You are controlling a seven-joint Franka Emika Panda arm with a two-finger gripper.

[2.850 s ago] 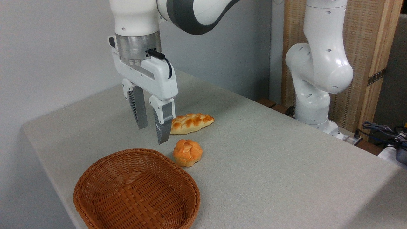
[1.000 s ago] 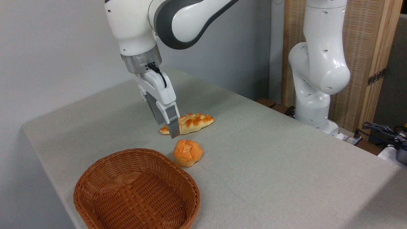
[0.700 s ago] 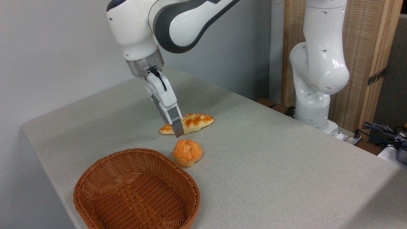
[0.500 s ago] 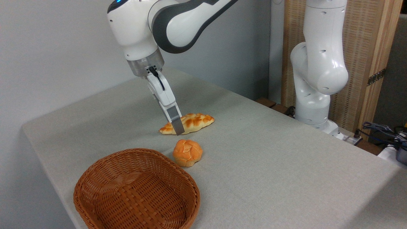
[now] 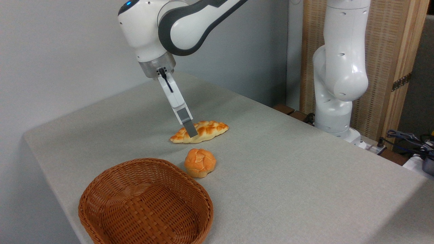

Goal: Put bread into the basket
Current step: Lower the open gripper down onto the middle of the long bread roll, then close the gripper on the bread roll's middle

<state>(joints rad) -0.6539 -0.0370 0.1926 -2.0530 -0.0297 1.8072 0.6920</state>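
Bread point(image 5: 203, 130) pale yellow, golden-brown braid; bun point(image 5: 200, 162) orange-brown; basket point(image 5: 145, 206) reddish-brown weave; table point(image 5: 288, 176) grey.

Bright, even light; soft shadows; sharp focus.

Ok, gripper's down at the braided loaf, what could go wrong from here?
The gripper shows edge-on, so whether it straddles the bread is unclear; closing could pinch only an edge. The loaf is long, so an off-centre hold may droop. The round bun lies on the way to the basket.
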